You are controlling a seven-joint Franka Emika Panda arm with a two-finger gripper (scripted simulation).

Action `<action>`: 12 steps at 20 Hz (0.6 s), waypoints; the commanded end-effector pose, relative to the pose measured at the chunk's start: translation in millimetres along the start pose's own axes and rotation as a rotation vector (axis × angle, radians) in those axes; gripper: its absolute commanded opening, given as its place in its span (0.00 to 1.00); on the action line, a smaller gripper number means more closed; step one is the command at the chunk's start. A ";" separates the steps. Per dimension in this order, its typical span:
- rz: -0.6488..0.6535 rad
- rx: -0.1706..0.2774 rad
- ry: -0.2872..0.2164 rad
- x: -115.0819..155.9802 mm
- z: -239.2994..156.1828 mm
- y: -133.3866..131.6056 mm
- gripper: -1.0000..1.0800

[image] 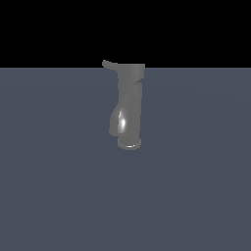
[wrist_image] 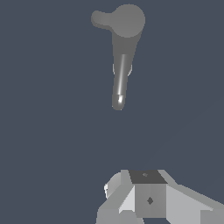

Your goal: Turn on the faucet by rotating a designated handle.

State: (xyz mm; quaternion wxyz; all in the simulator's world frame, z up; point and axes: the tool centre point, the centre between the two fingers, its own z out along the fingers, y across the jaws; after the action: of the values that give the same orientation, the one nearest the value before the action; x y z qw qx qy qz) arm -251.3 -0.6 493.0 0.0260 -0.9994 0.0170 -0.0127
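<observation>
Ext. view, left to right: handle [image: 109,64] sticks off the faucet [image: 130,105] cap toward that view's left; tap stands mid-floor. No arm in shot. Wrist cam: gripper [wrist_image: 144,197] well apart from the tap, only its body seen, so we can't tell the jaw state. We'd approach high, press near the lever tip, sweep sideways. No brands/writing seen

Dull grey faucet [image: 130,105], upright on a flared round base, mid-scene. Glossy spout [image: 119,122] curving down toward the exterior view's left. Wider cap on top. Thin short handle [image: 109,64] sticking sideways from cap toward the exterior view's left, tip slightly upturned.
</observation>
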 end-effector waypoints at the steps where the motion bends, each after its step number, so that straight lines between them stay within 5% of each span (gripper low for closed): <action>1: 0.000 0.000 0.000 0.0 0.0 0.0 0.00; 12: -0.051 0.022 -0.001 1.0 -2.6 -11.3 0.00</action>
State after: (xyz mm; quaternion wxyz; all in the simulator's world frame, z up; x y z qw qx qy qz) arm -249.8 9.8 496.0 0.0357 -0.9993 -0.0062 -0.0132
